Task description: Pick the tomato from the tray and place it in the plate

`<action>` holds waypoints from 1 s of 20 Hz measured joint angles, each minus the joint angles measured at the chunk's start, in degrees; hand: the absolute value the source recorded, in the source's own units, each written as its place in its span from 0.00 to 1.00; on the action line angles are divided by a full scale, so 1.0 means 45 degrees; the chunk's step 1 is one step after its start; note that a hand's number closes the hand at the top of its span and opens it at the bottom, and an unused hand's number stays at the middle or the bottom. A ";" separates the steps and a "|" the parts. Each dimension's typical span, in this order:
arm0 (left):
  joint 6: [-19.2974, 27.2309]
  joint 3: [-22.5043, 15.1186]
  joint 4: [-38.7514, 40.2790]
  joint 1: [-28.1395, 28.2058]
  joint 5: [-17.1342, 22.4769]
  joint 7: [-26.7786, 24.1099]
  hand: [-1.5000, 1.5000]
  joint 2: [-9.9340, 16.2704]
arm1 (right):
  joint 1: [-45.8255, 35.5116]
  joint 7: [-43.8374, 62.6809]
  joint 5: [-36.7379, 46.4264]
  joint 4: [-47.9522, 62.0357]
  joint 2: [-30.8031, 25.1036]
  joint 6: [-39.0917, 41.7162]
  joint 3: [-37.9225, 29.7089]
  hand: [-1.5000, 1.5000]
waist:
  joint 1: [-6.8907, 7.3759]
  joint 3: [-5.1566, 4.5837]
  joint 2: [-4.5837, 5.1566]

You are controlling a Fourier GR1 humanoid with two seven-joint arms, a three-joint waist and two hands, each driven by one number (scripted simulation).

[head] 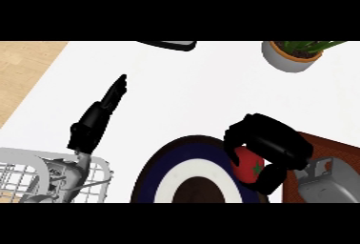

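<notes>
While half hidden, tomato sits in curled right hand.

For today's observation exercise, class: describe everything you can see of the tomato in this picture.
The tomato is red, smooth and glossy, with a small green star-shaped stem cap facing the viewer. Only part of it shows: the robot's right hand curls round it from above and the right, hiding its far side. It sits at the right edge of the plate, a round plate with dark blue and white rings, just left of the brown tray. Whether it touches the plate cannot be told.
</notes>
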 measured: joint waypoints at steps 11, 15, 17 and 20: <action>0.0433 0.0503 0.0657 -0.0495 -0.0149 0.0480 0.50 0.0130 | -0.4380 -0.5656 -0.3764 0.2675 0.1201 0.2719 -0.0041 1.00 | -0.1302 -0.0069 -0.0210; 0.0683 0.0809 0.0952 -0.0327 -0.0110 0.0466 0.50 0.0198 | -0.5805 -0.5828 -0.4422 0.4047 0.1799 0.3106 0.0652 1.00 | -0.1857 -0.0113 -0.0375; 0.0708 0.0953 0.0915 -0.0103 -0.0062 0.0435 0.50 0.0255 | -0.6268 -0.5875 -0.4641 0.4489 0.2140 0.3180 0.1104 1.00 | -0.2090 -0.0112 -0.0484; 0.0729 0.1191 0.0966 0.0110 -0.0020 0.0464 0.50 0.0324 | -0.6719 -0.6012 -0.4734 0.5009 0.2790 0.3092 0.1909 1.00 | -0.2387 -0.0098 -0.0600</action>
